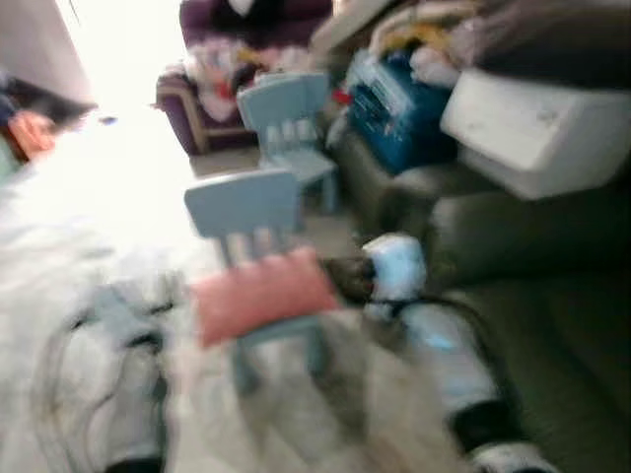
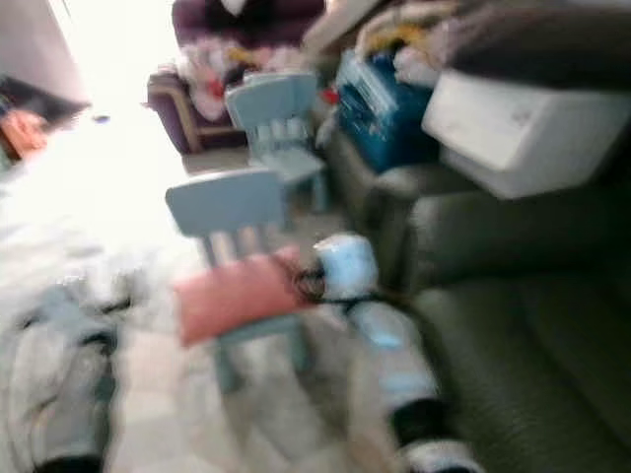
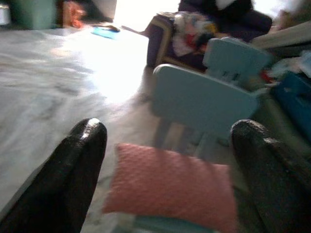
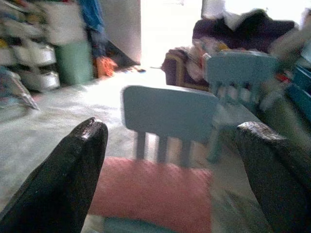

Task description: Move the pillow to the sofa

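Note:
A pink pillow (image 1: 261, 294) lies flat on the seat of a small light-blue chair (image 1: 246, 207) in front of me. The dark green sofa (image 1: 552, 335) stands just to the right of the chair. My right gripper (image 4: 170, 131) is open, its black fingers (image 4: 77, 165) spread wide, and it points at the pillow (image 4: 150, 191) from close by. The right arm (image 1: 394, 271) reaches in at the pillow's right edge. My left gripper (image 3: 170, 131) is open too and faces the pillow (image 3: 172, 187) from a little farther off. The eye views are blurred.
A second light-blue chair (image 1: 291, 123) stands behind the first. A white box (image 1: 537, 128) and a blue bag (image 1: 394, 108) sit piled at the sofa's far end. A purple armchair (image 1: 212, 94) with clothes on it is at the back. Pale floor (image 1: 89, 227) opens to the left.

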`<state>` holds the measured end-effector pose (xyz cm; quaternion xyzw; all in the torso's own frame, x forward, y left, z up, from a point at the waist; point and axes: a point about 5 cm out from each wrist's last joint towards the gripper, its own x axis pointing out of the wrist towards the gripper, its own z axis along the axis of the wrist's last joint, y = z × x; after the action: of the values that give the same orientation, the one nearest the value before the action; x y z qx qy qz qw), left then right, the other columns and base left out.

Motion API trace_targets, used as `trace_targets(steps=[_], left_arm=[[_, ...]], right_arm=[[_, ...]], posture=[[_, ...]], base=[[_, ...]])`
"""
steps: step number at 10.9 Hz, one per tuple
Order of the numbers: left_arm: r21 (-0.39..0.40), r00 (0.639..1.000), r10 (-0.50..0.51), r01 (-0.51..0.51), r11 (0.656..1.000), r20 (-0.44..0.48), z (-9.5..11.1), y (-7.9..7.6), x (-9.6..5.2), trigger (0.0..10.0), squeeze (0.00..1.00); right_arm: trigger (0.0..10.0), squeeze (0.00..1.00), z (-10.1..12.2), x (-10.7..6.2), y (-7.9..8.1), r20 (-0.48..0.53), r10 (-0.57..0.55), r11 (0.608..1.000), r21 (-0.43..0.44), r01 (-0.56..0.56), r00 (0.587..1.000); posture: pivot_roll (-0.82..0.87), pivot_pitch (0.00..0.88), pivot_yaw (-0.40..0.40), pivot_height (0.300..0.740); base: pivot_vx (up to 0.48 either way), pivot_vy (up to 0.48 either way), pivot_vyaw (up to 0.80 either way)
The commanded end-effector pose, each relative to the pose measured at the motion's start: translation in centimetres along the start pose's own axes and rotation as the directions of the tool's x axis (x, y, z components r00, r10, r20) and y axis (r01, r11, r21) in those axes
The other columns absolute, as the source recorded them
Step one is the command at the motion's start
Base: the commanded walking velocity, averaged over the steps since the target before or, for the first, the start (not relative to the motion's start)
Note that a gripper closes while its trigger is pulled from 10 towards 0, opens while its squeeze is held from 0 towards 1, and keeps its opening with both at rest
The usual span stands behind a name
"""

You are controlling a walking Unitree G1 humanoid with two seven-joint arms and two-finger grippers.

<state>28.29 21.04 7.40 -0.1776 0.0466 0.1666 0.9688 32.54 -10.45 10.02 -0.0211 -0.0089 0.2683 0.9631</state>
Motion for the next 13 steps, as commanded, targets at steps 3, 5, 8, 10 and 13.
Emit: trace_targets(steps=[3, 5, 8, 10, 13], left_arm=[[0.019, 1.000, 0.015, -0.015, 1.000, 0.023, 0.73, 0.77, 0.17, 10.0, 0.00], [0.019, 1.000, 0.015, -0.015, 1.000, 0.023, 0.73, 0.77, 0.17, 10.0, 0.00], [0.019, 1.000, 0.015, -0.015, 1.000, 0.023, 0.73, 0.77, 0.17, 10.0, 0.00], [0.019, 1.000, 0.015, -0.015, 1.000, 0.023, 0.73, 0.77, 0.17, 10.0, 0.00], [0.042, 1.000, 0.019, -0.019, 0.999, 0.018, 0.27, 0.12, 0.12, 10.0, 0.00]], right_arm=[[10.0, 0.00, 0.69, 0.76, 1.00, 0.027, 0.035, 0.999, 0.004, -0.035, 0.999], [10.0, 0.00, 0.69, 0.76, 1.00, 0.027, 0.035, 0.999, 0.004, -0.035, 0.999], [10.0, 0.00, 0.69, 0.76, 1.00, 0.027, 0.035, 0.999, 0.004, -0.035, 0.999], [10.0, 0.00, 0.69, 0.76, 1.00, 0.027, 0.035, 0.999, 0.004, -0.035, 0.999], [10.0, 0.00, 0.72, 0.72, 1.12, 0.032, 0.036, 0.999, -0.002, -0.036, 0.999]], posture=[[-0.20, 0.000, 0.062, 0.740], [-0.20, 0.000, 0.062, 0.740], [-0.20, 0.000, 0.062, 0.740], [-0.20, 0.000, 0.062, 0.740], [-0.20, 0.000, 0.060, 0.740]], base=[[0.326, 0.352, 0.00], [0.326, 0.352, 0.00], [0.326, 0.352, 0.00], [0.326, 0.352, 0.00], [0.000, 0.000, 0.00]])
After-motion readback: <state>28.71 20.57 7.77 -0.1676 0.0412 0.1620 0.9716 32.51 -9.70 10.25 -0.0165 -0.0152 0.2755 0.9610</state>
